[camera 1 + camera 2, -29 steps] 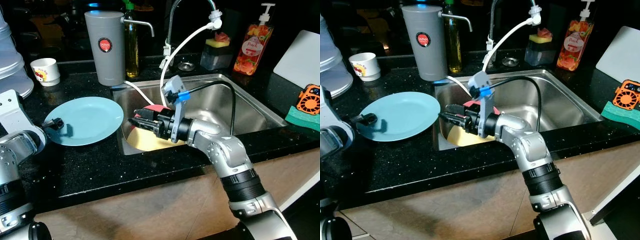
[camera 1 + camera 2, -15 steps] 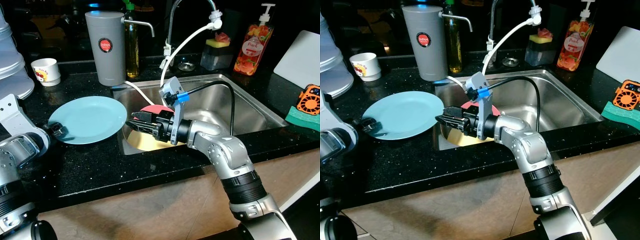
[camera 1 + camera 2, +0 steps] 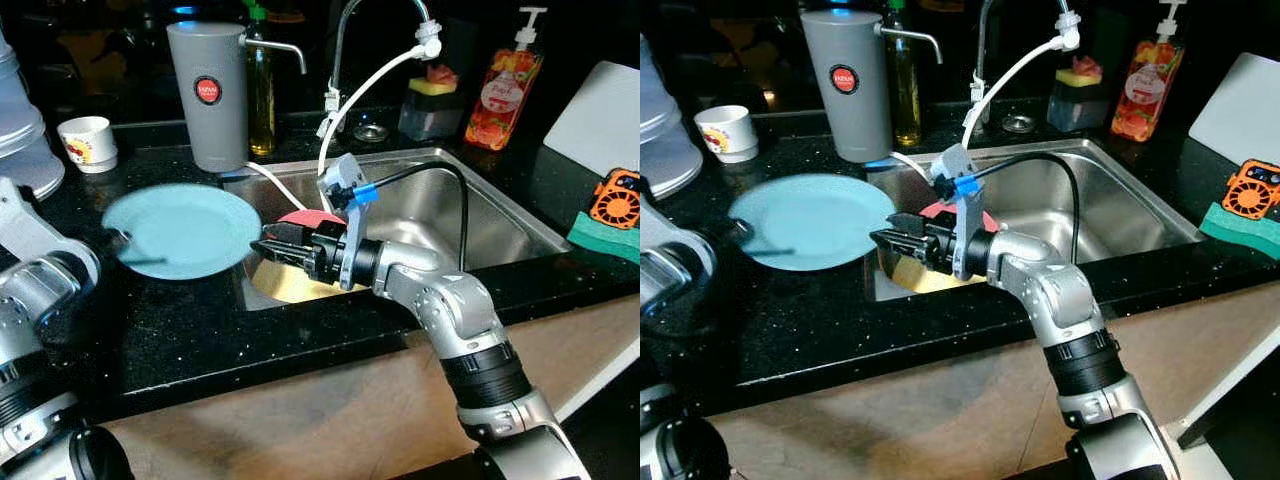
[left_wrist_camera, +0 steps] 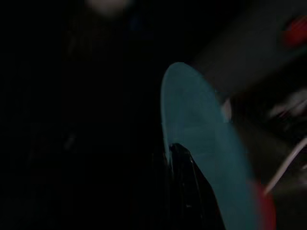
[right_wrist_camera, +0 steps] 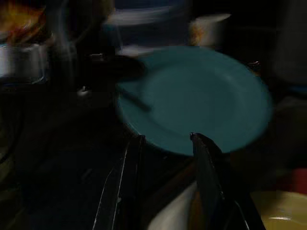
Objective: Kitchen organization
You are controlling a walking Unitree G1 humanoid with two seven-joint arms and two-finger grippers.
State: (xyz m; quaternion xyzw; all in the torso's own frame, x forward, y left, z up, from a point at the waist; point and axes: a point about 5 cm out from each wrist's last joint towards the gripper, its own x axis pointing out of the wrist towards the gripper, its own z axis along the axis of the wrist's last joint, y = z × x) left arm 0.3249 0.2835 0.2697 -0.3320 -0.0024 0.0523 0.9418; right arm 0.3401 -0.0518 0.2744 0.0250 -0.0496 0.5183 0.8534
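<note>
The left gripper (image 3: pixel 118 238) pinches the blue plate (image 3: pixel 182 229) at its 9 o'clock rim just above the black counter (image 3: pixel 190 320), while the right gripper (image 3: pixel 885 240), fingers parted and empty, hangs over the sink (image 3: pixel 490 215) at the plate's 3 o'clock.

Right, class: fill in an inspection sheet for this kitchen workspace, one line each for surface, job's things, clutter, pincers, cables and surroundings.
Surface: black speckled counter around a steel sink.
Job's things: blue plate by the sink's edge, blurred; yellow dish and red item in the sink.
Clutter: grey jug, small cup, soap bottle, orange gadget.
Pincers: left pincer at the plate's left rim; right pincer open, over the sink, pointing at the plate.
Cables: white hose from the tap; black cable on the right arm.
Surroundings: dark; white board far right.
</note>
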